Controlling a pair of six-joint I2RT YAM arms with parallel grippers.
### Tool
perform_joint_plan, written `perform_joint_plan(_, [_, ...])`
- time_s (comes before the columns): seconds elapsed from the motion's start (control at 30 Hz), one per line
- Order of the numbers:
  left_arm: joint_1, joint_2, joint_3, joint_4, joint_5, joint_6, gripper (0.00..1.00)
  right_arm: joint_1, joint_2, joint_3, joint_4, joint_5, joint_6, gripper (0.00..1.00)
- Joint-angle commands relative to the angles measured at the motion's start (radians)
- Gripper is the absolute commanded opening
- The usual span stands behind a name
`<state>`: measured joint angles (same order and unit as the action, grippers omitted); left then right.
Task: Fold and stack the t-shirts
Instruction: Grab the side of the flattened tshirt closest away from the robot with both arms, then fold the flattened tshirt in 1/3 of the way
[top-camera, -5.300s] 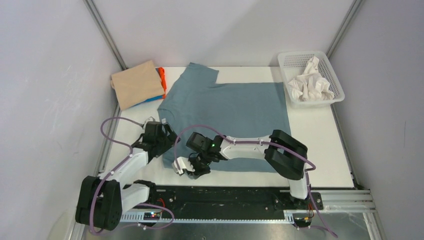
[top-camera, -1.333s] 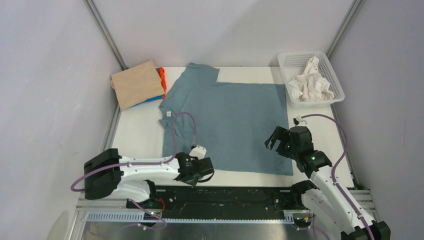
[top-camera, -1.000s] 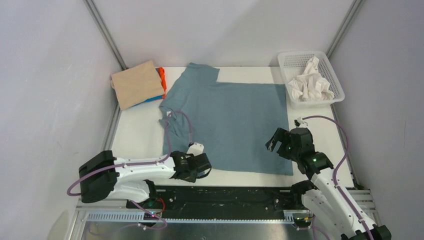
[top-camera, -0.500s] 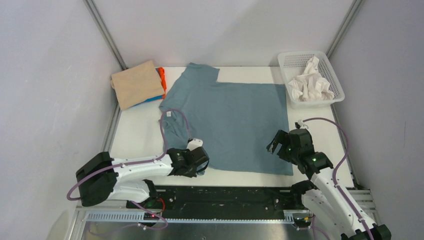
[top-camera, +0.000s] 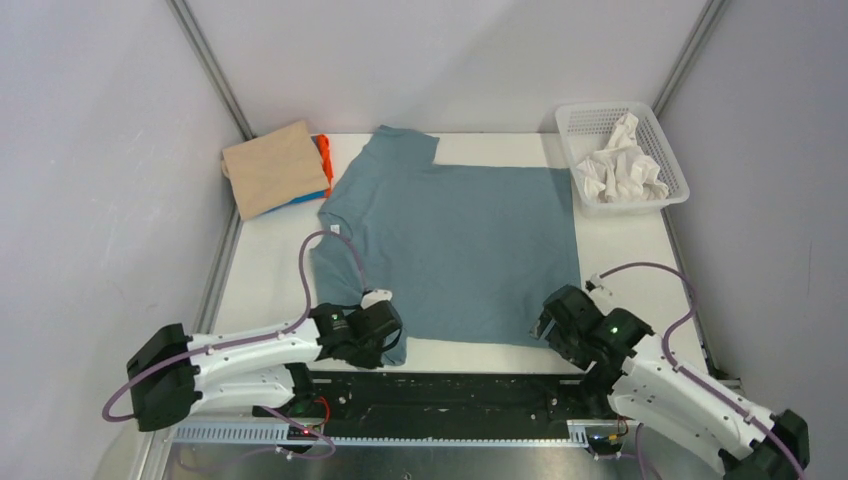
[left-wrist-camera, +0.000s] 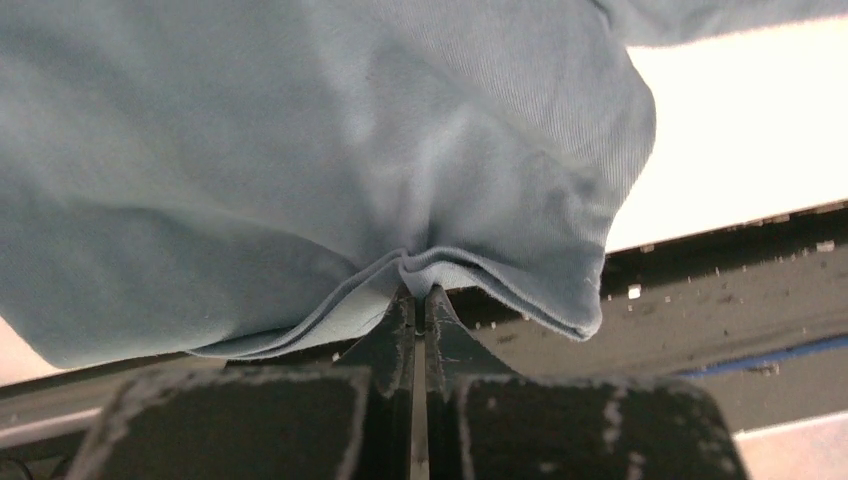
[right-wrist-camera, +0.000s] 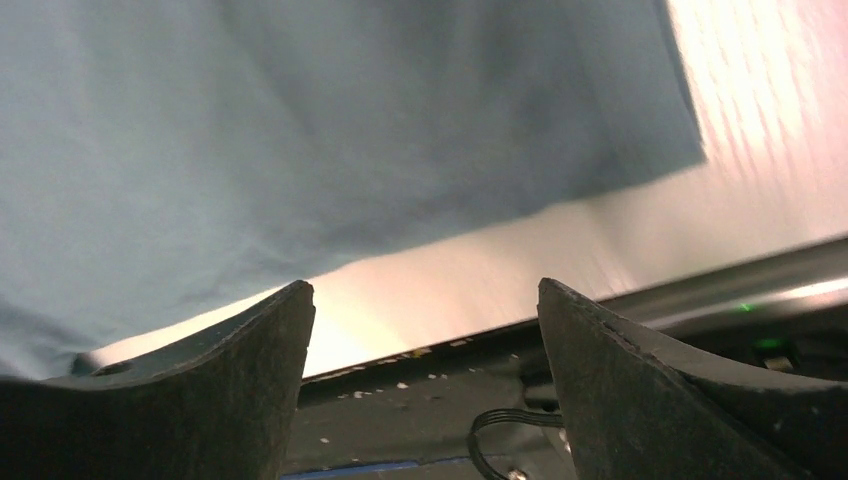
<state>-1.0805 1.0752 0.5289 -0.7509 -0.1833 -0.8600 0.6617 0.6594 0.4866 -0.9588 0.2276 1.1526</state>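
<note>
A large slate blue-grey t-shirt (top-camera: 460, 240) lies spread over the white table, its white neck label (top-camera: 337, 228) at the left. My left gripper (top-camera: 385, 342) is at the shirt's near-left corner. In the left wrist view that gripper (left-wrist-camera: 418, 293) is shut on a bunched fold of the shirt (left-wrist-camera: 300, 150), which hangs past the table's near edge. My right gripper (top-camera: 550, 326) sits at the near-right hem corner. In the right wrist view it (right-wrist-camera: 425, 292) is open, with only table edge between its fingers and the shirt (right-wrist-camera: 300, 120) just beyond. A folded tan shirt (top-camera: 272, 167) tops an orange one (top-camera: 323, 152) and a blue one (top-camera: 305, 197).
A white mesh basket (top-camera: 662, 122) with crumpled white cloth (top-camera: 620, 170) stands at the far right corner. A black rail (top-camera: 470, 385) runs along the table's near edge. Grey walls close in on the left and right.
My left gripper shut on the shirt's near-left corner and drew it towards the near edge. My right arm swung down to the near-right hem corner, its jaws opening wide.
</note>
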Motion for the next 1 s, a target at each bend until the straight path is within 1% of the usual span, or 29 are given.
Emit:
perform_joint_plan(0.0, [-0.039, -0.058, 0.009, -0.078, 0.058, -0.08, 0.0, 0.153, 0.051, 0.018, -0.174, 0.197, 0.356, 0.86])
perform_joint_plan(0.07, [-0.059, -0.063, 0.023, -0.091, 0.065, -0.098, 0.0, 0.217, 0.066, 0.005, -0.165, 0.239, 0.437, 0.84])
perform_joint_plan(0.1, [-0.066, -0.065, 0.029, -0.104, 0.066, -0.105, 0.0, 0.224, 0.07, -0.012, -0.155, 0.252, 0.479, 0.83])
perform_joint_plan(0.2, [-0.096, -0.068, 0.047, -0.12, 0.067, -0.13, 0.0, 0.23, 0.063, -0.078, -0.05, 0.259, 0.509, 0.75])
perform_joint_plan(0.23, [-0.098, -0.07, 0.047, -0.126, 0.073, -0.135, 0.0, 0.231, 0.057, -0.091, -0.034, 0.26, 0.516, 0.7])
perform_joint_plan(0.3, [-0.101, -0.074, 0.042, -0.132, 0.084, -0.151, 0.0, 0.23, 0.046, -0.112, -0.016, 0.264, 0.531, 0.66])
perform_joint_plan(0.43, [-0.107, -0.082, 0.048, -0.147, 0.093, -0.169, 0.0, 0.231, 0.019, -0.123, -0.017, 0.271, 0.533, 0.6])
perform_joint_plan(0.57, [-0.108, -0.075, 0.075, -0.152, 0.081, -0.15, 0.0, 0.23, 0.021, -0.121, -0.02, 0.279, 0.534, 0.54])
perform_joint_plan(0.7, [-0.107, -0.055, 0.102, -0.156, 0.057, -0.128, 0.0, 0.215, 0.007, -0.118, -0.031, 0.321, 0.534, 0.5])
perform_joint_plan(0.73, [-0.106, -0.047, 0.108, -0.156, 0.047, -0.123, 0.0, 0.207, -0.001, -0.12, -0.027, 0.325, 0.521, 0.49])
perform_joint_plan(0.83, [-0.09, -0.029, 0.13, -0.159, 0.035, -0.098, 0.0, 0.164, -0.011, -0.126, 0.0, 0.318, 0.475, 0.4])
perform_joint_plan(0.9, [-0.074, -0.023, 0.137, -0.16, 0.03, -0.085, 0.0, 0.143, -0.012, -0.127, 0.015, 0.313, 0.445, 0.36])
perform_joint_plan(0.97, [-0.055, -0.023, 0.139, -0.161, 0.029, -0.074, 0.0, 0.122, -0.007, -0.128, 0.027, 0.31, 0.416, 0.35])
